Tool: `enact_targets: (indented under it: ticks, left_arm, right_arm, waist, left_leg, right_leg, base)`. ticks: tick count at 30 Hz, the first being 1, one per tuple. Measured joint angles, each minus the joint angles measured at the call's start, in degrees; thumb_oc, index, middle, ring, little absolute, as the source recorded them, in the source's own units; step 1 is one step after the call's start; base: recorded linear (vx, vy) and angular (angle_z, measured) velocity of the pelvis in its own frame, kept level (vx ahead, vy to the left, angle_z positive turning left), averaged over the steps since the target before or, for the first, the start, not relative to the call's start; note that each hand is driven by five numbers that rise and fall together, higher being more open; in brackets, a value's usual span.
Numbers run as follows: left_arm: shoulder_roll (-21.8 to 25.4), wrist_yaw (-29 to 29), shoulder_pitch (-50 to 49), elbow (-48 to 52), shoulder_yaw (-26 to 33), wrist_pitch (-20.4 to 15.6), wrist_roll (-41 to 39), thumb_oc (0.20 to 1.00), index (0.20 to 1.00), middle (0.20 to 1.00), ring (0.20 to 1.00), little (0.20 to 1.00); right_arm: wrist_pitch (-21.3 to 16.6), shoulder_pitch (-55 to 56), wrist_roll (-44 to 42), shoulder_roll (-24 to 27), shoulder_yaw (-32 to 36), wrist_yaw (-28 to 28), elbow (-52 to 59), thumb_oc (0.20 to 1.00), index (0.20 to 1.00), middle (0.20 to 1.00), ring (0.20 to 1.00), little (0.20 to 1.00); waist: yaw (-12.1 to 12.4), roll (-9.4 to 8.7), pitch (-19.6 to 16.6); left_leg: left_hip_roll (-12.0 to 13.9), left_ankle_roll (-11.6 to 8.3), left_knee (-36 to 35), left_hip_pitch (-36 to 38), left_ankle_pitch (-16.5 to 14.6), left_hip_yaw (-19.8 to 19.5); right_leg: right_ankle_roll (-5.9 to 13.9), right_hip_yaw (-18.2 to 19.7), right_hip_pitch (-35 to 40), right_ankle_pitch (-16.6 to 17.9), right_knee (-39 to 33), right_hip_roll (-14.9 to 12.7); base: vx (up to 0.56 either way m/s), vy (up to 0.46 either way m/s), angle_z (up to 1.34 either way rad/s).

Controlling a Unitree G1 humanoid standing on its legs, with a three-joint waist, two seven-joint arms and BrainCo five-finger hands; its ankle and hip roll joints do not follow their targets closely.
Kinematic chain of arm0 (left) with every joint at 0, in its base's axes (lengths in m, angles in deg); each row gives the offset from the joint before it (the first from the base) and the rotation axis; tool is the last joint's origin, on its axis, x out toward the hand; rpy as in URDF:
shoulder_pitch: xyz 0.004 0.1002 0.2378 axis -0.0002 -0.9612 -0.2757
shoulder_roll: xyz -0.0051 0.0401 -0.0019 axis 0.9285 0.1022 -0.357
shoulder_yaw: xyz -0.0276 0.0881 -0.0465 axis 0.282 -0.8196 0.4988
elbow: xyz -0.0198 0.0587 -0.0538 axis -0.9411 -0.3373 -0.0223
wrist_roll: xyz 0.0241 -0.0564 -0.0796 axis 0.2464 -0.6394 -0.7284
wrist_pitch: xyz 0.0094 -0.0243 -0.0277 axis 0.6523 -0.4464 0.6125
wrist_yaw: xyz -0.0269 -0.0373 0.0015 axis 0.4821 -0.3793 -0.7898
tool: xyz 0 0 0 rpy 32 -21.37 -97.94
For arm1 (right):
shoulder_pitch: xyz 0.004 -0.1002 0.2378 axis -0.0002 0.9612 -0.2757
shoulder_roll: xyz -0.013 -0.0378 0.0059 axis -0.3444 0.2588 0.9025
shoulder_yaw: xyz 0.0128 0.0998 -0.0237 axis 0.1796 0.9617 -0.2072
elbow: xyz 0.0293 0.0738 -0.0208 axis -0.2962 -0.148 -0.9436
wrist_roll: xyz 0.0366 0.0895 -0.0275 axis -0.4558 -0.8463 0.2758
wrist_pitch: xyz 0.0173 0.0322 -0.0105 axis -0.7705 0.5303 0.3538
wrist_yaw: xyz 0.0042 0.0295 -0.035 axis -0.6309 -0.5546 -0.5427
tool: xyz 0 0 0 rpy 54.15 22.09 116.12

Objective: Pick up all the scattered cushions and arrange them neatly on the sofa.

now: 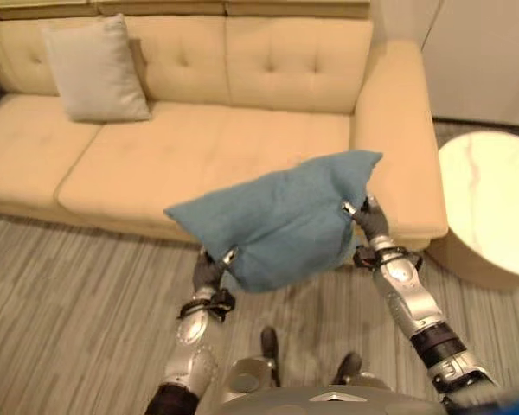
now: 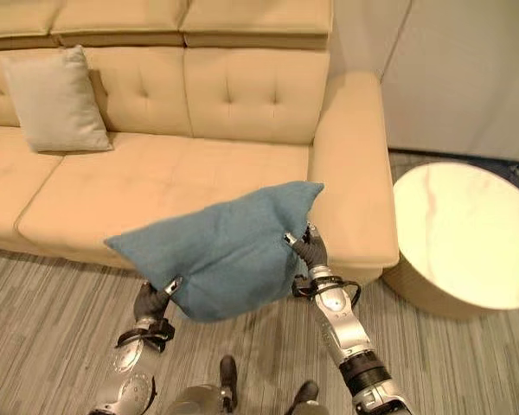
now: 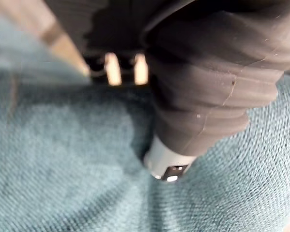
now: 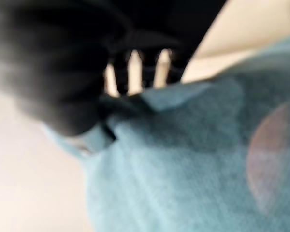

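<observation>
In the left eye view a blue cushion (image 1: 281, 216), soft woven cloth pulled into pointed corners, hangs in the air between the two hands above the striped grey floor (image 1: 60, 294), just in front of the sofa (image 1: 199, 147). The left hand (image 1: 209, 270) grips its lower near corner and the right hand (image 1: 369, 218) its right edge, fingers of both curled into the cloth. The sofa is cream, with a button-tufted back and smooth seat pads; one pale grey square cushion (image 1: 95, 71) leans upright against its back at the left, and another blue one just shows at the far left edge, so three cushions in all. A round table (image 1: 493, 207) with a pale marbled top stands right of the sofa arm. The right eye view gives the same layout, the blue cushion in front of the sofa's right seat. In the left wrist view the ribbed dark cover sits against the blue weave, a silver thumb pressed into it. In the right wrist view pale fingers (image 4: 135, 65) clamp a fold of the blue cloth
</observation>
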Motion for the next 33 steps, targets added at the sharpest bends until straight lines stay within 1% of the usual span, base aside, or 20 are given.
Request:
enact_targets:
  ticks: [3,4,5,6,8,9,10,13,14,16,18,19,20,22,23,24,26,29,31,33]
  left_arm:
    - [0.5,0.2,0.7,-0.2,-0.4,1.1,0.1,0.2,0.2,0.2,0.2,0.2]
    - [1.1,0.2,0.4,-0.3,-1.0,1.2,0.2,0.2,0.2,0.2,0.2,0.2]
    - [1.8,0.3,0.5,-0.1,-1.0,0.9,0.2,0.2,0.2,0.2,0.2,0.2]
    - [2.4,0.8,1.3,-0.1,-0.7,0.5,0.2,0.2,0.2,0.2,0.2,0.2]
    - [3.1,0.7,3.2,-0.5,0.8,0.5,0.1,0.2,0.2,0.2,0.2,0.2]
    - [3.6,0.7,3.9,-0.6,0.8,0.5,0.1,0.2,0.2,0.2,0.2,0.2]
    - [3.9,0.8,4.0,-0.6,0.6,0.5,0.2,0.2,0.2,0.2,0.2,0.2]
    - [4.3,0.8,4.0,-0.7,0.4,0.4,0.3,0.2,0.2,0.2,0.2,0.2]
    - [4.0,0.8,3.6,-0.7,0.3,0.5,0.5,0.2,0.2,0.2,0.2,0.2]
    - [2.9,0.8,3.3,-0.6,-0.7,0.5,0.6,0.2,0.2,0.2,0.2,0.2]
    - [2.6,0.8,3.4,-0.6,-1.6,0.5,0.5,0.2,0.2,0.2,0.2,0.2]
    - [2.6,0.9,3.3,-0.6,-2.2,0.7,0.6,0.2,0.2,0.2,0.2,0.2]
    - [2.5,1.2,3.4,-0.6,-2.9,1.2,0.6,0.2,0.2,0.2,0.2,0.2]
    - [2.4,1.2,3.3,-0.7,-2.9,1.2,0.6,0.2,0.2,0.2,0.2,0.2]
    - [2.4,1.3,3.7,-0.9,-2.9,1.3,0.6,0.2,0.2,0.2,0.2,0.2]
    - [2.5,1.3,3.6,-0.9,-2.8,1.3,0.6,0.2,0.2,0.2,0.2,0.2]
    - [2.6,1.5,3.4,-0.9,-2.7,1.3,0.6,0.2,0.2,0.2,0.2,0.2]
    - [2.8,1.6,3.8,-0.9,-2.6,1.4,0.6,0.2,0.2,0.2,0.2,0.2]
    - [2.8,1.6,3.7,-0.9,-2.6,1.5,0.6,0.2,0.2,0.2,0.2,0.2]
    - [3.0,1.6,3.1,-0.9,-2.6,1.6,0.6,0.2,0.2,0.2,0.2,0.2]
  right_arm:
    - [0.3,0.2,0.7,-0.6,0.2,0.0,0.9,0.2,0.2,0.2,0.2,0.2]
    - [0.3,0.9,0.8,-0.1,0.5,0.0,0.9,0.2,0.2,0.2,0.2,0.2]
    - [0.3,0.7,1.2,-0.1,0.4,-0.2,1.3,0.2,0.2,0.2,0.2,0.2]
    - [0.1,0.6,1.3,-0.7,0.4,-0.2,2.0,0.2,0.2,0.2,0.2,0.2]
    - [0.1,0.3,1.3,-1.2,0.2,-0.2,2.9,0.2,0.2,0.2,0.2,0.2]
    - [0.1,0.2,1.3,-0.7,0.2,-0.2,3.1,0.2,0.2,0.2,0.2,0.2]
    - [0.2,-0.2,1.4,0.3,0.1,-0.2,3.0,0.2,0.2,0.2,0.2,0.2]
    - [0.2,-0.1,1.3,0.1,0.1,-0.1,2.8,0.2,0.2,0.2,0.2,0.2]
    - [0.2,0.2,1.2,0.3,0.2,-0.1,2.7,0.2,0.2,0.2,0.2,0.2]
    - [0.2,0.2,1.1,2.3,0.5,-0.1,2.6,0.2,0.2,0.2,0.2,0.2]
    - [0.3,0.3,1.1,3.6,0.7,-0.1,2.6,0.2,0.2,0.2,0.2,0.2]
    - [0.3,0.4,1.2,4.3,0.9,-0.1,2.5,0.2,0.2,0.2,0.2,0.2]
    - [0.3,0.3,1.2,4.6,1.4,-0.1,2.3,0.2,0.2,0.2,0.2,0.2]
    - [0.3,0.2,1.2,4.2,1.7,-0.1,2.3,0.2,0.2,0.2,0.2,0.2]
    - [0.3,0.2,1.1,3.9,2.0,-0.1,2.3,0.2,0.2,0.2,0.2,0.2]
    - [0.3,0.3,1.1,3.7,1.9,-0.1,2.3,0.2,0.2,0.2,0.2,0.2]
    - [0.3,0.3,1.1,3.7,1.9,-0.1,2.4,0.2,0.2,0.2,0.2,0.2]
    - [0.3,0.3,1.1,3.6,2.0,0.0,2.5,0.2,0.2,0.2,0.2,0.2]
    - [0.3,0.2,1.1,3.5,2.0,0.2,2.4,0.2,0.2,0.2,0.2,0.2]
    - [0.3,0.4,1.2,3.3,1.6,0.2,1.9,0.2,0.2,0.2,0.2,0.2]
  waist:
    - [-0.5,0.64,0.6]
    - [-1.2,0.92,0.2]
    - [-1.2,0.51,-0.4]
    - [-1.5,0.04,-0.5]
    - [-2.1,-2.18,-0.1]
    - [-2.4,-2.19,0.1]
    - [-2.8,-1.49,0.7]
    - [-4.2,-1.96,0.9]
    - [-4.8,-2.21,0.9]
    - [-3.9,-0.83,0.9]
    - [-3.9,-1.14,1.0]
    - [-3.9,-1.26,1.1]
    - [-4.1,-1.56,1.4]
    - [-3.7,-2.76,2.0]
    - [-3.5,-4.08,2.7]
    - [-3.2,-4.82,2.9]
    - [-3.2,-4.94,3.0]
    - [-3.0,-5.39,3.0]
    - [-1.8,-5.61,3.1]
    - [-0.2,-4.71,2.8]
  left_leg:
    - [-0.3,2.36,5.8,-1.5,-1.5,-1.0]
    - [0.1,3.07,4.8,1.3,-1.7,-1.6]
    - [0.0,3.81,3.6,2.3,-2.8,-2.1]
    - [-0.5,3.85,2.5,2.3,-4.4,-3.6]
    - [-1.3,4.7,1.3,1.8,-3.6,-6.2]
    - [-0.9,4.58,0.7,1.4,-2.9,-7.6]
    - [-0.6,4.36,0.3,1.4,-2.7,-8.4]
    - [-1.6,3.19,-0.2,1.6,-2.4,-11.5]
    - [-2.0,1.91,-1.1,2.1,-2.7,-14.7]
    - [0.1,0.83,-0.7,1.3,-2.8,-16.4]
    - [0.9,-0.86,2.1,-0.1,-3.3,-17.4]
    - [1.1,-0.91,2.6,-0.1,-3.2,-16.7]
    - [1.7,-1.89,5.2,-0.9,-3.5,-15.7]
    - [1.4,-2.08,10.5,-2.6,-3.5,-13.3]
    - [1.0,-2.39,17.5,-5.5,-3.6,-11.0]
    - [1.0,-2.39,18.5,-6.5,-4.2,-9.3]
    - [1.0,-2.29,15.7,-7.4,-4.3,-7.2]
    - [0.0,-2.47,11.2,-9.7,-3.8,-6.9]
    - [-0.6,-2.63,7.8,-10.9,-2.7,-8.5]
    - [0.2,-2.65,3.2,-10.2,-0.7,-10.0]
  right_leg:
    - [0.23,0.1,-1.2,-0.2,9.6,-3.0]
    - [1.53,2.5,-3.1,-2.0,17.9,-4.6]
    - [3.21,4.9,-4.4,-3.1,19.7,-4.6]
    - [3.94,9.3,-6.6,-5.2,21.2,-3.6]
    - [2.08,19.2,-10.3,-8.2,20.8,0.8]
    - [1.43,22.1,-12.4,-7.6,18.4,3.5]
    - [1.9,23.7,-15.4,-5.2,13.9,5.4]
    - [2.66,23.4,-17.1,1.6,6.2,4.7]
    - [0.39,23.1,-15.6,5.9,4.8,4.6]
    - [-0.11,21.4,-13.8,5.8,2.1,7.0]
    - [-1.61,19.0,-13.0,5.5,1.7,7.6]
    - [-2.45,18.4,-12.6,5.0,1.7,7.9]
    - [-3.56,17.3,-11.5,4.3,1.4,8.0]
    - [-3.86,17.2,-9.7,4.1,0.4,7.7]
    - [-4.86,17.2,-7.7,3.7,-1.4,7.3]
    - [-5.31,17.1,-6.9,3.8,-2.0,7.1]
    - [-6.46,16.7,-5.9,3.2,-2.4,7.3]
    - [-7.07,17.3,-5.9,2.9,-2.8,7.5]
    - [-7.35,19.4,-5.8,3.2,-3.1,7.7]
    - [-6.56,22.0,-4.6,2.6,-3.1,8.5]
  base:
    - [0.02,0.154,0.4]
    - [0.05,0.049,0.49]
    - [0.09,0.051,0.45]
    - [0.07,0.005,0.4]
    - [0.13,-0.024,0.57]
    - [0.22,-0.055,0.62]
    - [0.11,-0.031,0.68]
    - [0.18,-0.063,0.73]
    - [0.14,-0.107,0.93]
    - [0.17,-0.108,0.62]
    - [0.15,-0.088,0.48]
    - [0.19,-0.114,0.55]
    - [0.16,-0.081,0.41]
    - [0.14,-0.03,0.23]
    - [0.19,-0.024,0.09]
    - [0.15,-0.014,0.07]
    - [0.21,0.018,0.02]
    - [0.19,0.058,-0.03]
    - [0.26,0.122,-0.48]
    - [0.22,0.139,-0.74]
